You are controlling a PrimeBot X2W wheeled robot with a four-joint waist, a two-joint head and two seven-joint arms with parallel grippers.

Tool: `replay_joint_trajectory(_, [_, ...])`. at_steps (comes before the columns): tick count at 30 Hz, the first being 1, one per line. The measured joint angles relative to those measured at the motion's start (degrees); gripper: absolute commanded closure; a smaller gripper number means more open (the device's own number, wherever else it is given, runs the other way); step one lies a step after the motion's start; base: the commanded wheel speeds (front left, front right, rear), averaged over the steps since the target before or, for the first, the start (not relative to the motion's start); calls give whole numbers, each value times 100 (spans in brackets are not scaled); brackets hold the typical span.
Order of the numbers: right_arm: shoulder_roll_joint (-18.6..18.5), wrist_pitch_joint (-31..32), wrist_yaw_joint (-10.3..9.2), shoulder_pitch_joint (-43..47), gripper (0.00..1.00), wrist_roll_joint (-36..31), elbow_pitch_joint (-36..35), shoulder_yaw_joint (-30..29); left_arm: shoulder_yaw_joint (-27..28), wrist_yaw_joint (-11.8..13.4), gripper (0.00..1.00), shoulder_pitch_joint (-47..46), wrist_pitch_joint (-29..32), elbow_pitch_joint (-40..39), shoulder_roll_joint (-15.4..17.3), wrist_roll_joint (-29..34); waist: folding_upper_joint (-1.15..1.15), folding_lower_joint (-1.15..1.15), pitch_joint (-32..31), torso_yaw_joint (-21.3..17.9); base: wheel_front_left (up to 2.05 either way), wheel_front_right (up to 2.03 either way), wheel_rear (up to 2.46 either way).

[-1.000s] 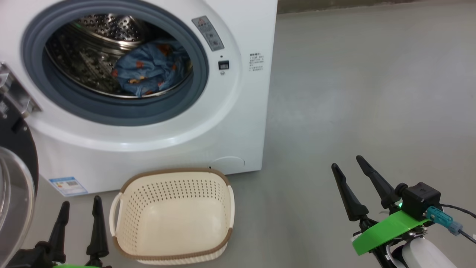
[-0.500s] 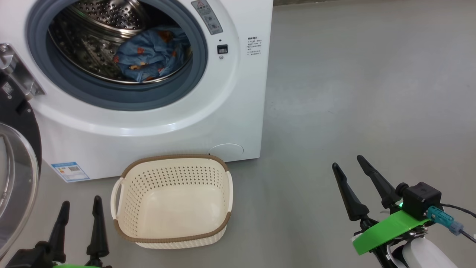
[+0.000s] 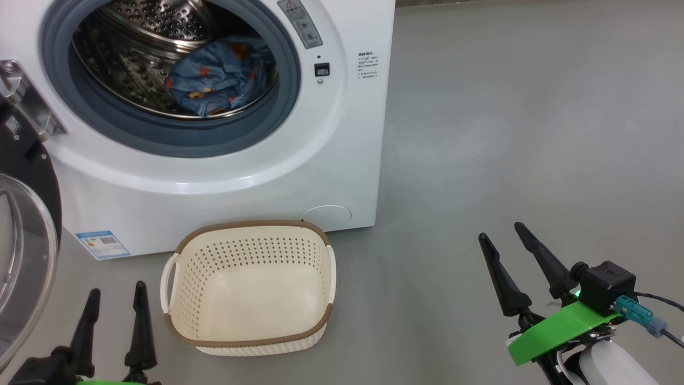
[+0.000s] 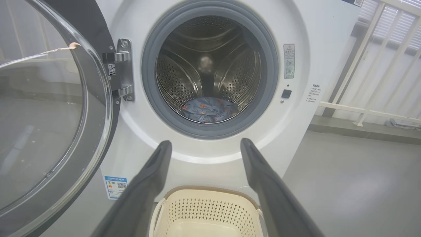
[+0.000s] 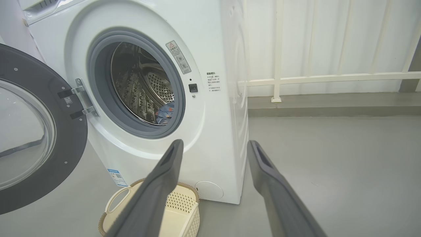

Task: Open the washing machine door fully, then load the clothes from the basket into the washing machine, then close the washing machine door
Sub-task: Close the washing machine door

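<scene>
The clothes (image 3: 219,80) are lying in the washing machine (image 3: 342,160), the basket (image 3: 251,256) before it is sitting empty, our whole body is shifting, and with left claw (image 3: 117,287) and right claw (image 3: 500,231) spread we are facing the open door (image 3: 26,166), judging closing comes next.

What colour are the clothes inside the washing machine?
The clothes are light blue with little orange-brown figures, clearest in the head view.

door (image 4: 42,112) open, clothes (image 4: 209,110) in drum (image 4: 177,79)
</scene>
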Motion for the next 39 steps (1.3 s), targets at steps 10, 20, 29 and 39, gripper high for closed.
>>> replay_joint_trajectory(10, [0, 0, 0, 0, 0, 0, 0, -1, 3, 0, 0, -1, 0, 0, -2, 0, 0, 0, 4, 14, 0, 0, 0])
replay_joint_trajectory(20, [-2, 0, 0, 0, 0, 0, 2, -73, 52, 0, 0, -2, 0, 3, -18, 43, 0, 0, -2, 149, 0, 0, 0])
replay_joint_trajectory(29, [-8, 0, 0, 0, 0, 0, 10, -85, 229, 1, 0, -3, 0, 35, -143, 259, 0, 0, -42, 499, 0, 0, 0])
replay_joint_trajectory(39, [-22, 0, 0, 0, 0, 1, 47, -23, 370, 86, 0, -3, 0, 165, -238, 454, 0, 0, -111, 1149, 0, 0, 0])
